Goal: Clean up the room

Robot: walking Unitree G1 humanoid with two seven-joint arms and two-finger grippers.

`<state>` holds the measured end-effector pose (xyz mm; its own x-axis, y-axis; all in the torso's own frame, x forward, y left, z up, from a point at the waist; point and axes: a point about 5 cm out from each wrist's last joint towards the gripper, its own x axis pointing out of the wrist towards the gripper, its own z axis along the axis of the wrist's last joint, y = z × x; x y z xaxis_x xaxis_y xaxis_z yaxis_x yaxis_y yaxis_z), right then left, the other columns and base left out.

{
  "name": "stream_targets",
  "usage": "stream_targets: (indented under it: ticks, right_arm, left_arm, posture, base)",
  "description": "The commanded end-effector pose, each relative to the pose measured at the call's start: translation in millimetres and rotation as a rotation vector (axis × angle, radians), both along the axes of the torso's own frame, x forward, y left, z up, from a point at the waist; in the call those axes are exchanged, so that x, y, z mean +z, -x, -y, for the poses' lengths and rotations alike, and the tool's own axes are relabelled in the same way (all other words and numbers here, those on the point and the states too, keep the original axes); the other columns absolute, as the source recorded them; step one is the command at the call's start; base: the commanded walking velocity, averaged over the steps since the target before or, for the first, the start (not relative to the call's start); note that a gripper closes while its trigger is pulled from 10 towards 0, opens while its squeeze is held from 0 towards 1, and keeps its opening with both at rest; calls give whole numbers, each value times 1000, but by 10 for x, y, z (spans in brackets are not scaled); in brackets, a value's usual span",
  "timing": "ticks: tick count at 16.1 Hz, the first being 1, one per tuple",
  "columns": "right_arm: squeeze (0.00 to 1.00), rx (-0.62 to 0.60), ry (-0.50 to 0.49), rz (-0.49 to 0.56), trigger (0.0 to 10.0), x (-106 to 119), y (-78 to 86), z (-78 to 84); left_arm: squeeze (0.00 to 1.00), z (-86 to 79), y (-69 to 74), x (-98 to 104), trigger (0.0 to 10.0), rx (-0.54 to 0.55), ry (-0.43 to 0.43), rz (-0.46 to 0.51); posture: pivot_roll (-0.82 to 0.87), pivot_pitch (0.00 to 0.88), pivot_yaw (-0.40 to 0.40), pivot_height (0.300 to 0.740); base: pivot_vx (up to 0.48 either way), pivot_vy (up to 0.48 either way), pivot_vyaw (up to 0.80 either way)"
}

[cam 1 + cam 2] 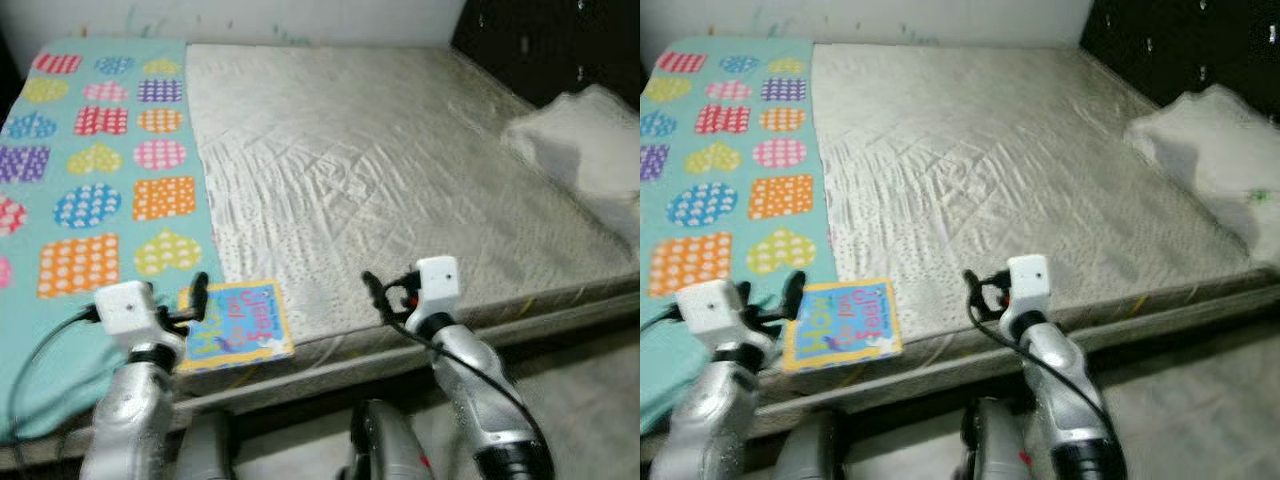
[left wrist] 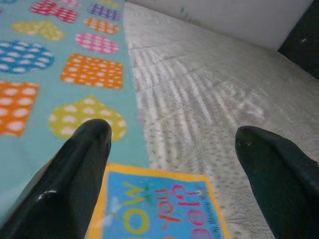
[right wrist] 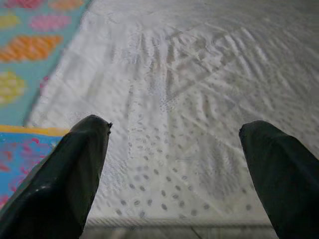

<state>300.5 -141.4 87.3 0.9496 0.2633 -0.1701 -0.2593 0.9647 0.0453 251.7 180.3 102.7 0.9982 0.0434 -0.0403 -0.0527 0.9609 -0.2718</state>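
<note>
Left eye view shows us a bed [image 1: 400, 150] with a pale quilted cover, a teal blanket [image 1: 60, 180] patterned with dotted hearts and squares along its left side, and a white pillow [image 1: 585, 140] at the right edge. A children's book [image 1: 235, 322] lies flat at the near edge, overlapping the seam where blanket meets cover, its front corner right at the mattress lip. Our left gripper [image 2: 172, 144] hovers well above the book, fingers spread wide. Our right gripper [image 3: 177, 134], also spread, hangs above bare cover near the edge, right of the book. Wide open cover stretches beyond both.
</note>
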Motion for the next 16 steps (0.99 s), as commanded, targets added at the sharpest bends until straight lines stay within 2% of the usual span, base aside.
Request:
stream_targets:
  ticks: [1, 3, 9, 16]
  right_arm:
    - [0, -13, -1, 5, 10000, 21, -16, 22]
    - [0, -11, 0, 5, 10000, 20, -16, 21]
    - [0, 1, 4, 2, 10000, 11, -14, 9]
    - [0, -4, 1, 4, 10000, 19, -8, 13]
  left_arm:
    - [0, 2, 12, -17, 10000, -4, 0, -11]
    - [0, 2, 12, -17, 10000, -3, -1, -11]
    - [0, 6, -1, -45, 10000, 1, 4, -31]
    - [0, -32, -105, -140, 10000, 16, 27, -115]
  posture:
    - [-49, 86, -92, 585]
    - [-49, 85, -92, 585]
    - [-50, 83, -94, 585]
    - [-56, 94, -92, 517]
  base:
    - [0, 480, 0]
    - [0, 364, 0]
    - [0, 0, 0]
    - [0, 0, 0]
